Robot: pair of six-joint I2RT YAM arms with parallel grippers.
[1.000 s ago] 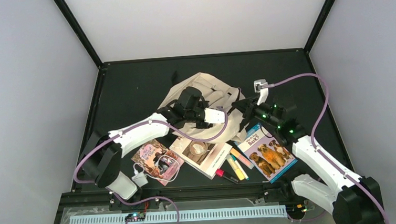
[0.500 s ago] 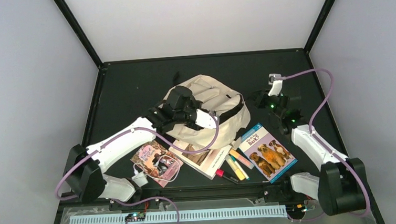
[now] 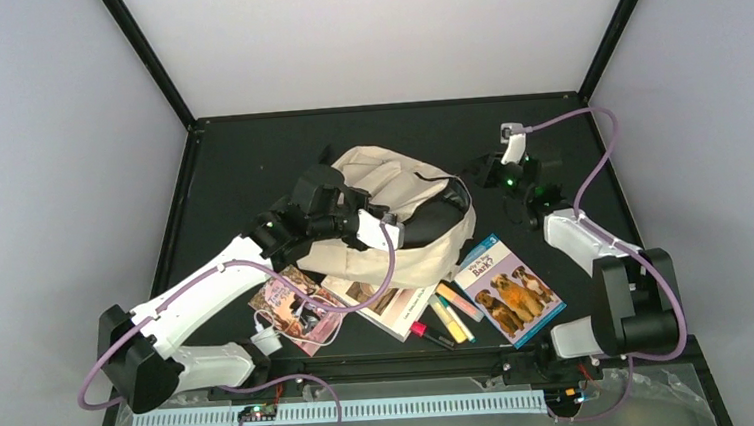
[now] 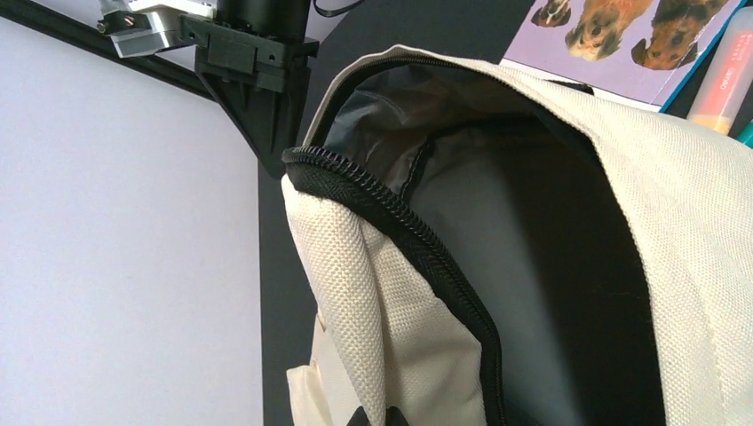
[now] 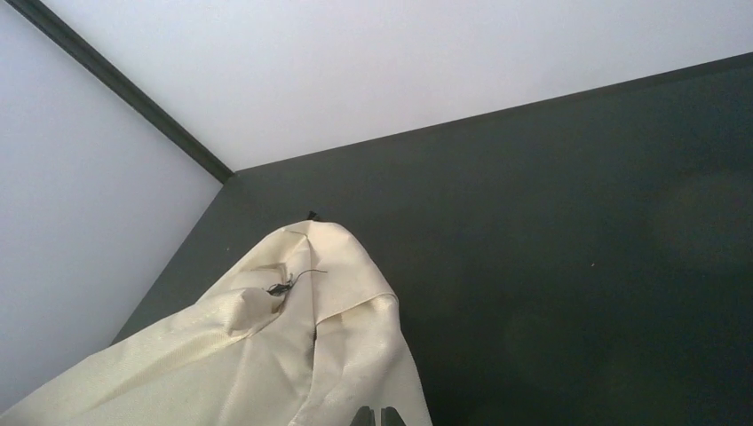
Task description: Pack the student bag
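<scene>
The student bag (image 3: 411, 256), cream fabric with a dark zipper, lies mid-table with its mouth (image 3: 433, 217) held open. My left gripper (image 3: 392, 222) is shut on the bag's fabric beside the zipper; in the left wrist view (image 4: 374, 417) its tips pinch a fold of the bag (image 4: 400, 328), and the dark, empty-looking interior (image 4: 550, 266) opens to the right. My right gripper (image 3: 477, 178) is at the bag's far right edge. In the right wrist view (image 5: 374, 415) its tips sit together on the cream fabric (image 5: 266, 355).
In front of the bag lie a dog book (image 3: 511, 290), a closed book (image 3: 389, 300) with a cup on its cover, a pink book (image 3: 294, 304), highlighters (image 3: 452, 313), a red marker (image 3: 426, 332) and a white charger (image 3: 265, 338). The cage's black posts and white walls ring the table.
The left arm drew back to the left and the right arm swung out to the far right. The bag was pulled between them and its mouth now gapes open.
</scene>
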